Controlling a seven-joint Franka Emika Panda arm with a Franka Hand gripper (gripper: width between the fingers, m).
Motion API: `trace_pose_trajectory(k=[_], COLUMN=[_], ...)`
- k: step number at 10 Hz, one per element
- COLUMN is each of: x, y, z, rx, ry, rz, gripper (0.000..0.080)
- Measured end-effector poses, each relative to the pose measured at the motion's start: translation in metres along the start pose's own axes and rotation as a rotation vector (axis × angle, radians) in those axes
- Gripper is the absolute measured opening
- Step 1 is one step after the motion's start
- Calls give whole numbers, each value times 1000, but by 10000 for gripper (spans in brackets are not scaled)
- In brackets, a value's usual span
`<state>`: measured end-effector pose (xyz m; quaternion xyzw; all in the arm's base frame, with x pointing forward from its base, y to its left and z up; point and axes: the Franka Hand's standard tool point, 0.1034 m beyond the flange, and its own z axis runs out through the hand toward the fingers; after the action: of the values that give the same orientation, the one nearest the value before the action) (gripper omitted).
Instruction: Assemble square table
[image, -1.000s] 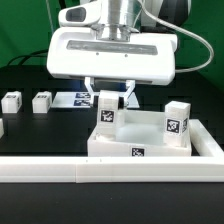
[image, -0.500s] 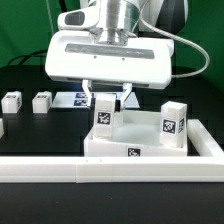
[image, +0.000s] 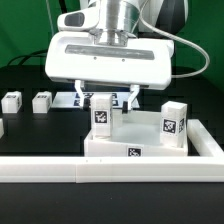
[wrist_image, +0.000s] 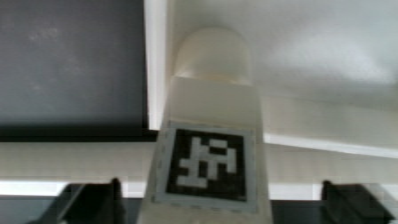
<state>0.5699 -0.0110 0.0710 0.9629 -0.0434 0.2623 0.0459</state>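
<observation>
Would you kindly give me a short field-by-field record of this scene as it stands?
table top: white, tagged, just behind the border rail
first leg: upright at the top's corner on the exterior view's left
second leg: upright at the corner on the exterior view's right
end effector: open, astride the first leg, gaps both sides
loose legs: at least two, on the black table

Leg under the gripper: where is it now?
Exterior view: the leg stands upright on the tabletop's corner at that view's left, between the open gripper's fingers; second leg at view's right.
</observation>
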Motion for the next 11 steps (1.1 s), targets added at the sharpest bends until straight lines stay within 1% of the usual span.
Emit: trace_pose_trajectory(k=[1, 2, 3, 5, 6, 7, 8, 9, 10, 11], x=[0, 0, 4, 10, 16, 21, 30, 36, 34, 31], y=[0, 0, 2, 7, 8, 7, 5, 6, 5, 3], z=[0, -1, -4, -10, -17, -22, -27, -29, -28, -27], rx=[0, 3, 3, 3, 9, 21, 34, 37, 37, 45], ry=[0, -11, -7, -9, -17, -40, -55, -55, -61, -92], rz=[0, 2, 6, 15, 22, 30, 36, 40, 39, 40], gripper=[615, 615, 643, 648, 649, 649, 649, 649, 649, 649])
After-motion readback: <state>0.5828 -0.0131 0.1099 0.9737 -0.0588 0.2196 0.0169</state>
